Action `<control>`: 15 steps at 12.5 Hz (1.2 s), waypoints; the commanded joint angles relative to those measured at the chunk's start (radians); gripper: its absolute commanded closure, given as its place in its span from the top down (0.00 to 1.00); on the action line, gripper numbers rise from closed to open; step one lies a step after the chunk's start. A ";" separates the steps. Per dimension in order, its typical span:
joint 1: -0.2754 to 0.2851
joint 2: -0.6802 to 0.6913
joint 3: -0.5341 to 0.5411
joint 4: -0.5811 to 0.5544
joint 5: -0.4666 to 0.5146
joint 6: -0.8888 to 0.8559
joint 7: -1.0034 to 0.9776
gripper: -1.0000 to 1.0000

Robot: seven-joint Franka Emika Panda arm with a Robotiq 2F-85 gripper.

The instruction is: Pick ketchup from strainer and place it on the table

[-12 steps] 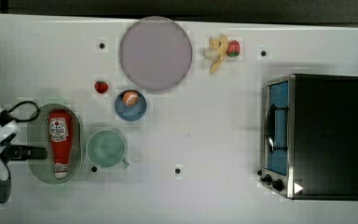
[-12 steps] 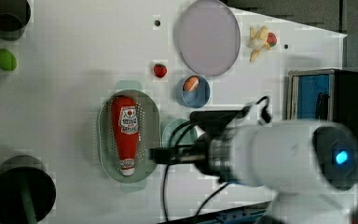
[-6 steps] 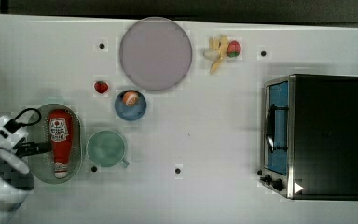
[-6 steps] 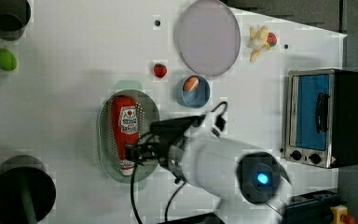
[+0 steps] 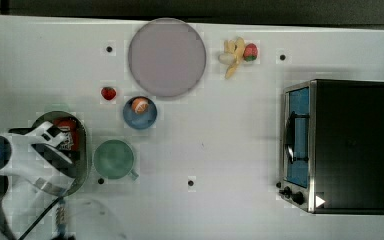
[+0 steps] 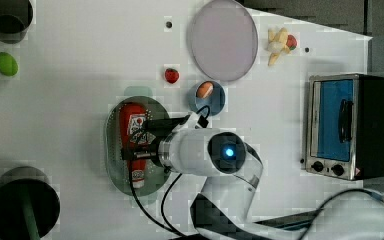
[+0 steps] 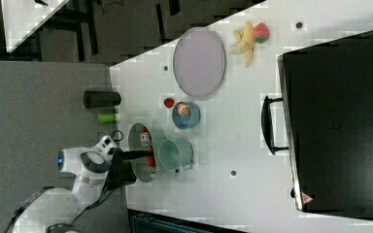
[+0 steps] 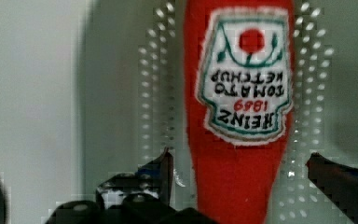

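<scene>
The ketchup (image 8: 235, 140) is seen lying flat in the strainer (image 6: 114, 150) (label up), on the table (image 5: 230, 150). The gripper (image 8: 240, 170) is spread wide, one finger on each side of the bottle's red body, nothing grasped. In the top view, a green cup (image 5: 114, 159) sits at the strainer's three o'clock.

A grey floor (image 7: 39, 97) is seen beside the bench in the right view, darker (image 7: 126, 29) past the far edge. A second white surface (image 7: 26, 17) is noted in that corner. Lighting is even; few shadows are cast.
</scene>
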 commanded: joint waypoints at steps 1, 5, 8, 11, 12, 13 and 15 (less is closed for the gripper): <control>0.001 0.011 -0.001 0.010 -0.067 0.047 0.138 1.00; 0.020 0.064 -0.026 0.042 -0.123 0.054 0.153 0.84; 0.019 0.049 -0.028 0.042 -0.123 0.047 0.153 0.60; 0.001 -0.032 0.001 0.027 -0.114 0.003 0.153 0.60; -0.011 -0.077 0.021 0.021 -0.095 -0.029 0.153 0.60; -0.024 -0.123 0.042 0.025 -0.057 -0.050 0.153 0.60; -0.055 -0.220 0.080 0.033 0.068 -0.083 0.153 0.60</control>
